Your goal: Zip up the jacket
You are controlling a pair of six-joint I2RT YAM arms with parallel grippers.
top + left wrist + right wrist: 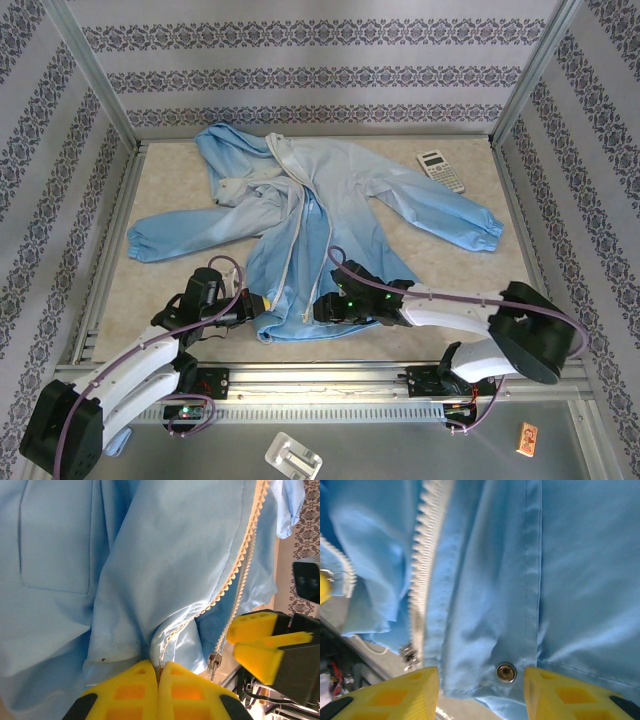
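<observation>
Across the beige worktop (450, 215) the jacket (340, 190) lies open, zipper (292, 255) unjoined, so all zipping remains; our left fingers (142, 685) clamp its hem, right fingers (545, 690) spread empty.

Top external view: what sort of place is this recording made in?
Probably a lab robot cell, not a home: aluminium frame posts, patterned wall panels boxing in a beige table, and two arms bolted along its near edge.
</observation>
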